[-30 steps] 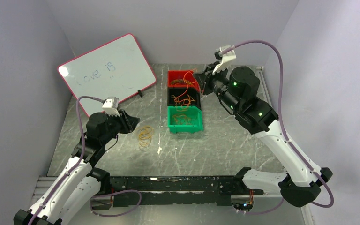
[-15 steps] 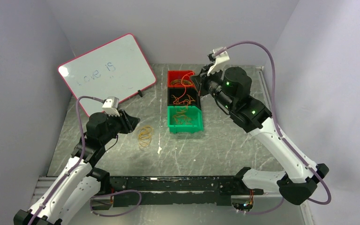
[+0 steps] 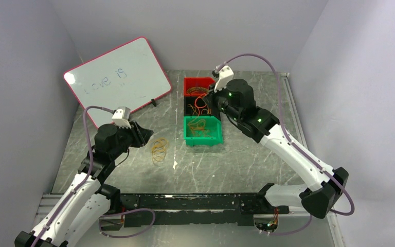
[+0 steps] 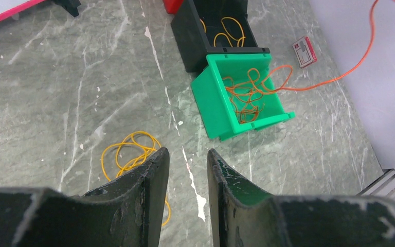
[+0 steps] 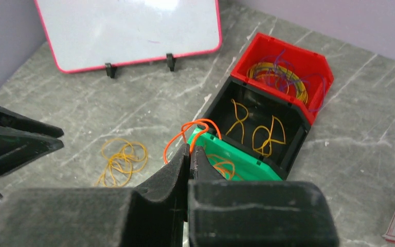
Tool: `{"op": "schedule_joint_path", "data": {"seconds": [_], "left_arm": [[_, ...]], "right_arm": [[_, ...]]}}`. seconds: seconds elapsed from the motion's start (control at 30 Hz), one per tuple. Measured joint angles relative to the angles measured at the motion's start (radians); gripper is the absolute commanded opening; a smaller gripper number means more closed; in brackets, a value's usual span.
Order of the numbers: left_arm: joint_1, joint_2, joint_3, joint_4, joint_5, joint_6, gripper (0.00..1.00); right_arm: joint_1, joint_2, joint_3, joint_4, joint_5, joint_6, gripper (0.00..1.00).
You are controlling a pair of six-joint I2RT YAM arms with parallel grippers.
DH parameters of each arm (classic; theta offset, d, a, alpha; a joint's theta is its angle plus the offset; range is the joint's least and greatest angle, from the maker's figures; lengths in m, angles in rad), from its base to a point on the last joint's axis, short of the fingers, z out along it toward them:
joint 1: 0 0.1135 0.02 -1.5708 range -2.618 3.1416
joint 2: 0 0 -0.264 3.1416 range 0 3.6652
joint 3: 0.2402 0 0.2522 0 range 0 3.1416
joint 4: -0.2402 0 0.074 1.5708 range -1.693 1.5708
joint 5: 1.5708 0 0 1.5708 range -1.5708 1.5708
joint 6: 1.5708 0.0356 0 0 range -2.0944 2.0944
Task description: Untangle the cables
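The orange cable (image 5: 200, 121) is pinched between the tips of the right end effector (image 5: 189, 154), whose fingers are pressed together on it. A loop of it arches just beyond the tips. In the left wrist view the same strand climbs out of the tangle (image 4: 244, 98) in the green bin (image 4: 218, 110) and runs off the top right corner, so its upper length is cut off. From above, this end effector hangs over the black bin (image 3: 187, 109), its tips hidden under the wrist and the strand too fine to follow.

The black bin, directly beyond the right tips, holds a few loose yellow-orange loops. The red bin (image 5: 316, 67), farther beyond, holds a yellow coil with purple strands. The green bin lies below and behind the fingers, mostly covered by them.

More cables, the yellow loops (image 4: 131, 152), lie flat on the table (image 3: 247, 159) just ahead of the left end effector (image 4: 187, 175). Its left finger hides their near edge. Its fingers stand partly spread with nothing between them.

A whiteboard (image 3: 118, 77) leans at the far left, its writing faint. A small red and white box (image 4: 304, 51) lies past the bins, its print unreadable.
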Motion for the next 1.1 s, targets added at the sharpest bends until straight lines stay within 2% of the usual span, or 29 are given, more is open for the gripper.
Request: {"op": "schedule_joint_path", "data": {"seconds": [1.1], "left_arm": [[0.0, 0.008, 0.018, -0.025, 0.0, 0.001, 0.4]], "right_arm": [[-0.084, 0.24, -0.126, -0.037, 0.139, -0.007, 0.0]]}}
